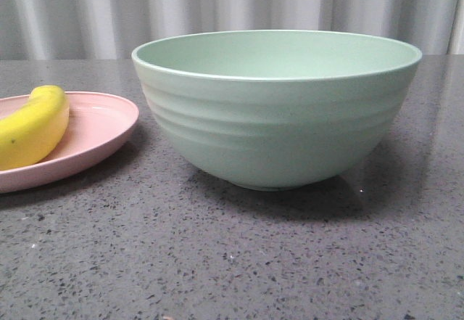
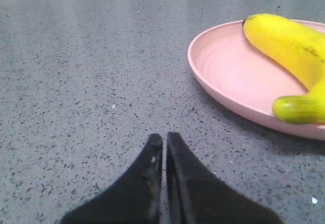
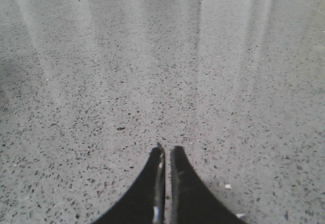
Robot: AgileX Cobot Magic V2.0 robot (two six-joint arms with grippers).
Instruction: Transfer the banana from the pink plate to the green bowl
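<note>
The yellow banana (image 1: 32, 128) lies on the pale pink plate (image 1: 101, 128) at the left of the front view. The mint-green bowl (image 1: 275, 117) stands right of the plate, upright and empty as far as its inside shows. Neither gripper shows in the front view. In the left wrist view my left gripper (image 2: 164, 137) is shut and empty, low over the speckled table, apart from the plate (image 2: 228, 71) and the banana (image 2: 289, 46). In the right wrist view my right gripper (image 3: 166, 150) is shut and empty over bare table; no task object shows there.
The grey speckled tabletop (image 1: 232, 262) carries everything. A pale corrugated wall (image 1: 232, 8) stands behind the table.
</note>
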